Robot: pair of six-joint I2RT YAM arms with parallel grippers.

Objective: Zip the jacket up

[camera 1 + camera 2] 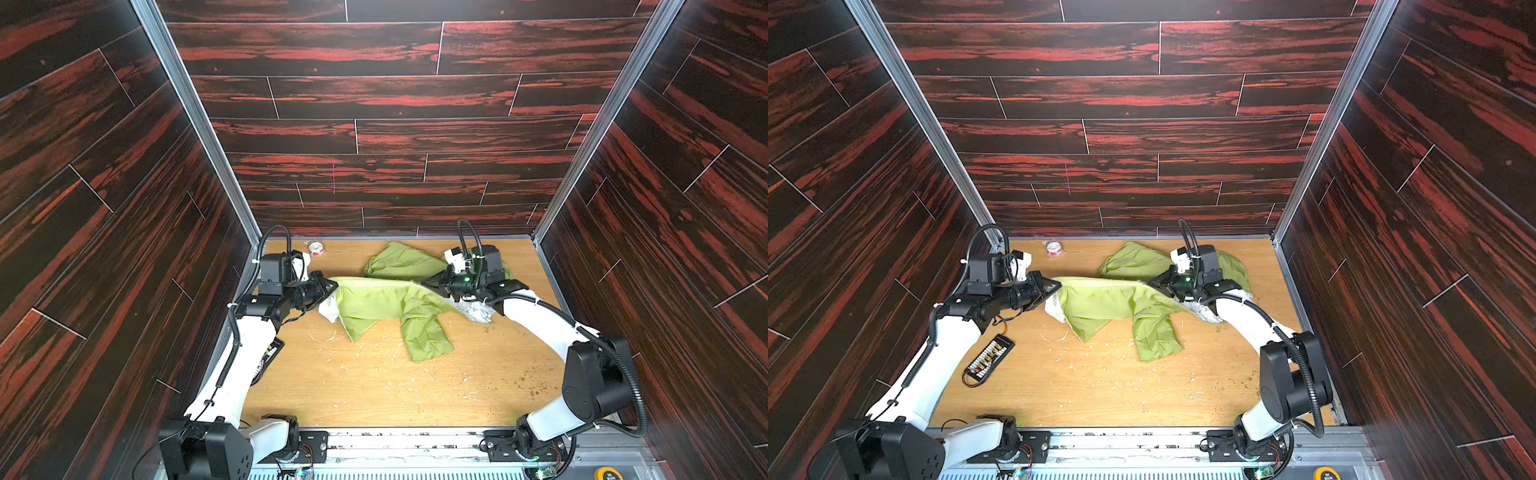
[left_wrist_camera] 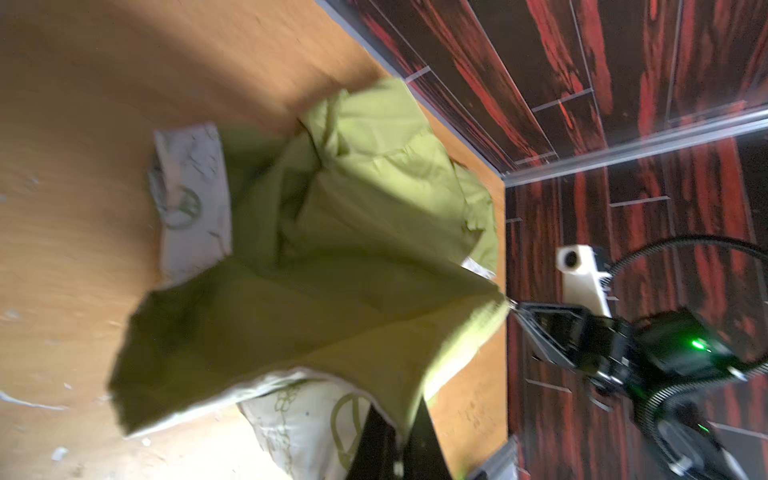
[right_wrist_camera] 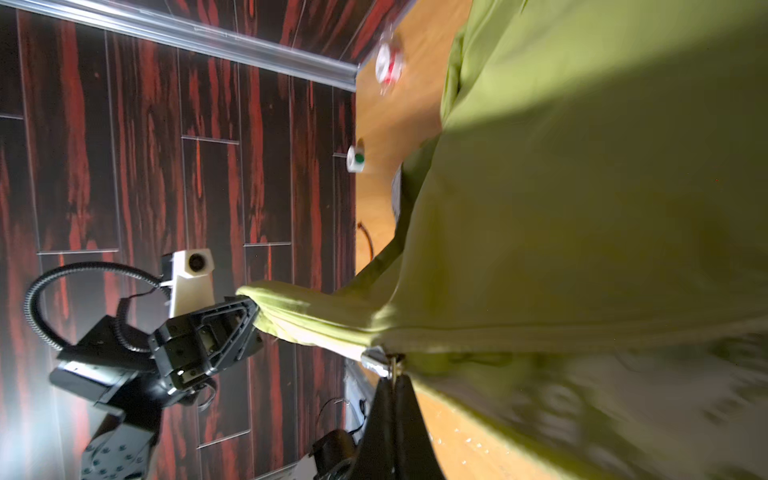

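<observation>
Holding a lime-green jacket [image 1: 374,303] stretched between two closed end effectors over a wooden table [image 1: 374,395].

The left end effector [image 1: 333,286] is pinched tight on the jacket's left edge. The right end effector [image 1: 424,282] is clamped on its right edge, where the right wrist view shows a small metal piece [image 3: 376,359] just at the fingertips. The cloth runs taut between them across the far half of the table. The rest sags onto the tabletop, with a long flap [image 1: 426,336] trailing toward the near side and a bunched part [image 1: 399,259] by the far edge. The fabric is thin and matte, and a pale printed lining [image 1: 330,309] shows at the left. The table is light wood grain scattered with pale flecks, and dark red-and-black plank-patterned walls [image 1: 374,104] close it in on three sides.
</observation>
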